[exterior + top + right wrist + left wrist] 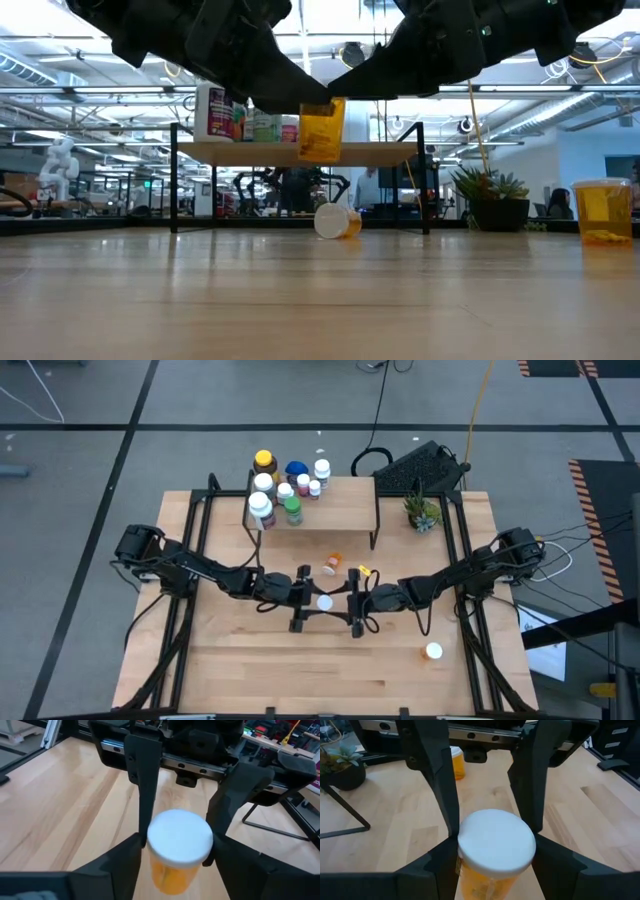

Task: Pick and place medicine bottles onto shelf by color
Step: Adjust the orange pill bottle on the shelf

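Note:
An orange medicine bottle [320, 128] with a white cap [325, 601] hangs upright above the middle of the table. My left gripper [310, 600] comes at it from the table's left and my right gripper [343, 601] from the right; both are shut on it. The shelf [340, 510] stands on thin dark legs at the table's far side, with several medicine bottles [285, 495] upright on its left part. Another orange bottle [332, 563] lies on its side on the table before the shelf. A white-capped bottle [433, 651] stands at the near right. My left gripper pinches the bottle's top at the white cap's sides [465, 845] between its two fingers, which lie level and come from the table's left. The bottle is upright and clear of the table. My right gripper pinches the same cap's sides [152, 842] between its two fingers, level, from the table's right, facing the left fingers. The orange body [320, 135] hangs below all the fingers, off the tabletop.
A potted plant [421, 512] stands at the far right, beside the shelf. A small yellow thing [365, 572] lies just beyond my right gripper. The shelf's right half [350, 500] is bare. A black keyboard-like object [420, 465] sits beyond the table's far edge.

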Robot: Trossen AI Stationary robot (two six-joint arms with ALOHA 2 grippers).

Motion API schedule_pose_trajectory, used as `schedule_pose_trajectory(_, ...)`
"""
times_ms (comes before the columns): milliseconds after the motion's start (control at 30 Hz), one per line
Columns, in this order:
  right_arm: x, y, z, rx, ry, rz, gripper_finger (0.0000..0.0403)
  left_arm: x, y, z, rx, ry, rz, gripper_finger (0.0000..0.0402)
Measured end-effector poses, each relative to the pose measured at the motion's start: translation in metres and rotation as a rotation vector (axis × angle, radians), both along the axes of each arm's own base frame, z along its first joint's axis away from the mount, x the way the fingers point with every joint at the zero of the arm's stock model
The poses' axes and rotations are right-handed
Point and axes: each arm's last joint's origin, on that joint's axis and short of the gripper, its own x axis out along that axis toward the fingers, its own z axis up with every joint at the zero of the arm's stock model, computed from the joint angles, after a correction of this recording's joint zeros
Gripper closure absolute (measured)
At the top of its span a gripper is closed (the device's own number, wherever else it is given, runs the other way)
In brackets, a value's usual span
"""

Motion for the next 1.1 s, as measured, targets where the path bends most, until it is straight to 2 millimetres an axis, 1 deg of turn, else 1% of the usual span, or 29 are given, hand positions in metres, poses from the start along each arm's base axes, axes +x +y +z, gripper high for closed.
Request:
schedule_pose_trajectory(200, 0.000, 0.000, 0.000, -0.002, 0.005, 0.010, 0.0188, 0.000, -0.001, 0.000, -0.027, 0.004, -0.041, 0.0184)
schedule_pose_trajectory(367, 0.000, 0.000, -0.003, 0.033, 0.015, -0.003, 0.0196, 0.000, -0.002, -0.001, -0.048, 0.008, -0.035, 0.0167)
schedule_pose_trajectory(433, 0.002, 0.001, -0.010, 0.058, 0.040, -0.016, 0.0202, 0.004, -0.002, -0.010, -0.059, 0.023, -0.029, 0.0162)
schedule_pose_trajectory(500, 0.003, 0.003, -0.021, 0.066, 0.078, -0.020, 0.0207, 0.006, -0.005, -0.022, -0.066, 0.059, -0.028, 0.0160)
schedule_pose_trajectory(633, 0.003, 0.007, -0.035, 0.094, 0.132, -0.027, 0.0209, 0.013, -0.010, -0.046, -0.076, 0.086, -0.032, 0.0159)
schedule_pose_trajectory(733, 0.002, 0.008, -0.040, 0.103, 0.162, -0.035, 0.0207, 0.017, -0.011, -0.057, -0.077, 0.085, -0.032, 0.0158)
schedule_pose_trajectory(1000, 0.002, 0.009, -0.043, 0.125, 0.162, -0.052, 0.0207, 0.017, -0.010, -0.055, -0.092, 0.088, -0.022, 0.0157)
schedule_pose_trajectory(1100, 0.002, 0.009, -0.043, 0.127, 0.162, -0.052, 0.0207, 0.016, -0.010, -0.055, -0.094, 0.097, -0.021, 0.0146)
